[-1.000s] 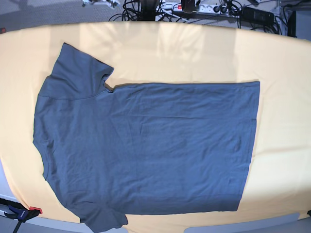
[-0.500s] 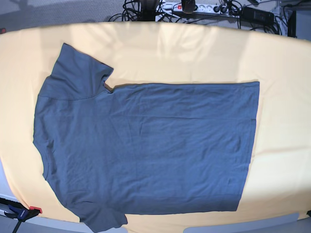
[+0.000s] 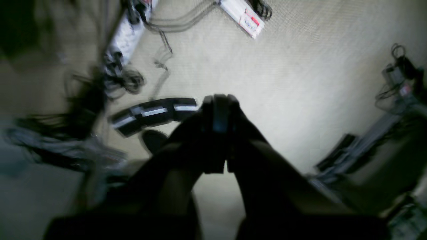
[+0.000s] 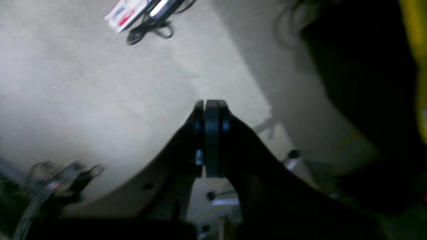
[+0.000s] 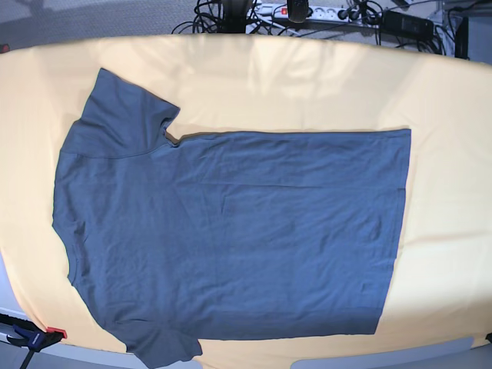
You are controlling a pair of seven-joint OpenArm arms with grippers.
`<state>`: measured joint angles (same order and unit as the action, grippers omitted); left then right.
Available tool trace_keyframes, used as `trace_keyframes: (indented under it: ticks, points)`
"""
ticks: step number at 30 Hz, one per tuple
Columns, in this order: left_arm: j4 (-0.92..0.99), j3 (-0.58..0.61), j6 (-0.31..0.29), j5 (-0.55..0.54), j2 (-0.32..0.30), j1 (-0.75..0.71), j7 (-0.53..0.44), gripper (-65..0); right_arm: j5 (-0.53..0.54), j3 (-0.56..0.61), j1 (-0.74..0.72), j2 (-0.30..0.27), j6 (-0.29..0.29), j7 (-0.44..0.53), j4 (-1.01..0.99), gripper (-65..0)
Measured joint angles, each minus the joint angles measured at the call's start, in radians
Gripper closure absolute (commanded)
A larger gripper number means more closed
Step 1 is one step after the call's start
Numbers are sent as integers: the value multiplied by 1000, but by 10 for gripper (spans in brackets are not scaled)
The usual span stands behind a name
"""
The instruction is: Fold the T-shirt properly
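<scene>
The slate blue-grey T-shirt point(image 5: 231, 231) lies spread flat on the yellow-orange table cloth point(image 5: 307, 84), collar side to the left, hem to the right, one sleeve at the upper left and one at the lower left. Neither arm shows in the base view. My left gripper point(image 3: 220, 100) is shut with nothing in it and looks down at carpet and cables. In the right wrist view my right gripper point(image 4: 209, 104) is also shut and empty, over the floor. The T-shirt is out of both wrist views.
Power strips and tangled cables point(image 5: 323, 14) lie on the floor beyond the table's far edge. A clamp with a red tip point(image 5: 38, 336) grips the table's near left corner. A yellow strip of the cloth point(image 4: 415, 50) shows at the right wrist view's right edge.
</scene>
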<state>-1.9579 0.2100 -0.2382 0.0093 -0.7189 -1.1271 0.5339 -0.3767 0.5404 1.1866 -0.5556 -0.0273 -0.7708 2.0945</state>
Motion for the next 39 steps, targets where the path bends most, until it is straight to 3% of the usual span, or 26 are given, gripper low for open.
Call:
trace_keyframes:
  ticks: [5,11,15,23,28,31,33,36,39]
  points:
    - [-190,-71,42,72,-27,-118,13,0,-149,1,104,-37,-95,-65,157,0]
    - [-376,-222,47,72,-26,-166,45,0,-335,0,101,-69,-190,-105,249,0]
    - [-383,-341,51,74,-27,-167,56,0,-491,1,106,-72,-270,-117,249,0]
    - [-384,-535,96,69,-27,-169,24,0,-767,1,105,-82,-332,-131,249,0]
    - [-383,-597,90,65,-27,-120,-13,0,-779,1,14,-102,-340,-135,248,0]
    - [-385,-599,43,64,-27,-31,-64,0,-764,1,-66,-109,-338,-91,248,0]
    - [-384,-598,3,53,-27,26,-90,0,-705,1,-120,-117,-323,-56,248,0]
    - [-383,-598,-55,40,-53,122,-129,0,-574,1,-218,-114,-256,8,248,0]
    - [-355,-598,-157,39,-94,204,-248,0,-455,2,-301,-114,-200,47,248,0]
